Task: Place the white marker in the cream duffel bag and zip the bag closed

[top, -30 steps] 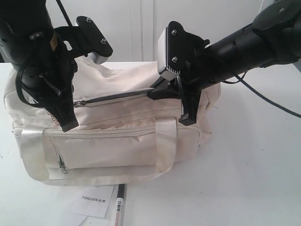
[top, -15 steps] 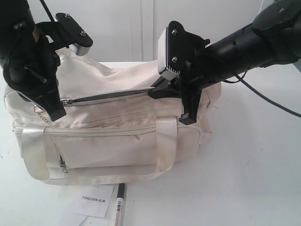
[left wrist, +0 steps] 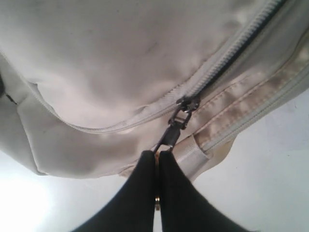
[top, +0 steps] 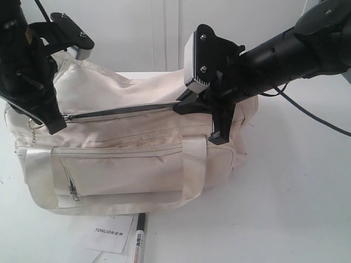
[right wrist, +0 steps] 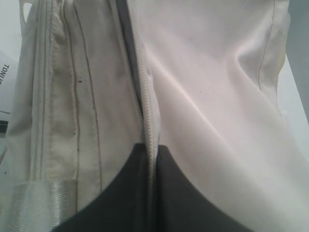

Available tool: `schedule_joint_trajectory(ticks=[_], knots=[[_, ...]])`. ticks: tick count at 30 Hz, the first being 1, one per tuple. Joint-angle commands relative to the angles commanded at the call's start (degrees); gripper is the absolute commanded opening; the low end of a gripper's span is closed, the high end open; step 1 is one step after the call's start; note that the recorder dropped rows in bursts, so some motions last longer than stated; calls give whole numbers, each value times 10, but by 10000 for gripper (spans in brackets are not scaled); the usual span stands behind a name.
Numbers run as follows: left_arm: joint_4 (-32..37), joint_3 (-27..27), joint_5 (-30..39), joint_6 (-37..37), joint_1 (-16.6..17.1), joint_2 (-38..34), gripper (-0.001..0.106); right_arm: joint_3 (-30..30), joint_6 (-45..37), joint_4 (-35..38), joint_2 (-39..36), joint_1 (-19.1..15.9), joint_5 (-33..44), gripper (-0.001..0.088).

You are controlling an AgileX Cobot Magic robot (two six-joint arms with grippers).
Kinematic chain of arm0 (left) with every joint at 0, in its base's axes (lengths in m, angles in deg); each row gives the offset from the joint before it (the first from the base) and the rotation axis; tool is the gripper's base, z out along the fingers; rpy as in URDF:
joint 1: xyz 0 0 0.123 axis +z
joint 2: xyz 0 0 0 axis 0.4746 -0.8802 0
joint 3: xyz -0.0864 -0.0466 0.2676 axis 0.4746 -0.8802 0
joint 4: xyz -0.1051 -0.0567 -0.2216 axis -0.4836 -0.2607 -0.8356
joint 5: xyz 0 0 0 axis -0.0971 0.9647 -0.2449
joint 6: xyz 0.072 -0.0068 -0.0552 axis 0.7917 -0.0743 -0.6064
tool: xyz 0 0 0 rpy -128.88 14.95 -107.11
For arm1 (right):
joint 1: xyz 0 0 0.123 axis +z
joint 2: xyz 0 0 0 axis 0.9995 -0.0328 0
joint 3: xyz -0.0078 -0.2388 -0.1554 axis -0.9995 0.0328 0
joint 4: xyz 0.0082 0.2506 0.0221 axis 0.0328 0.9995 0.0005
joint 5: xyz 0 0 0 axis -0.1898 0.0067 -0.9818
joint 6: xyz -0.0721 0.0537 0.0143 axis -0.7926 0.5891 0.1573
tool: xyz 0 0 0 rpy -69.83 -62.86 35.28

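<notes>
**While the white marker [top: 137, 244] lies outside the cream duffel bag [top: 137, 164], both grippers pinch along its top zip [top: 120, 111]**

Soft and slumped, the bag sits on a white table [top: 285, 192]. The left gripper [left wrist: 158, 157] is clamped on the metal zip pull [left wrist: 176, 123] at the bag's left end. The right gripper [right wrist: 150, 150] is pinched tight on the zip seam near the right end, holding the cloth up. Between them the zip shows a dark slit, so it is probably open there.

The marker lies flat on the table in front of the bag, just beside a white TONLION card [top: 109, 233] — not yet inside.

It looks light, stiff and smooth, and likely to roll, so a grip across the middle of the barrel seems safest. The bag's limp fabric will probably buckle unless one end is held while the pull tab — the natural handle — is drawn.
</notes>
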Motion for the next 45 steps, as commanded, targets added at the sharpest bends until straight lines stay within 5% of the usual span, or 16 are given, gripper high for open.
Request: schedule_joint_trajectory(ticks=[13, 16, 21, 23, 28, 32, 45], knots=[[4, 0, 0, -3, 0, 0, 0, 0, 0, 8, 0, 0, 2, 18], [0, 0, 0, -3, 0, 0, 0, 0, -1, 30, 4, 0, 9, 167], [-1, 0, 0, -14, 0, 0, 0, -1, -1, 57, 18, 0, -2, 569], [-1, 0, 0, -15, 0, 0, 0, -1, -3, 79, 27, 3, 11, 635], [-9, 0, 0, -15, 0, 0, 0, -1, -16, 123, 39, 46, 14, 639], [-15, 0, 0, -15, 0, 0, 0, -10, 27, 120, 29, 104, -66, 618], [-18, 0, 0, -31, 0, 0, 0, -88, 135, -15, -71, 175, -87, 602]])
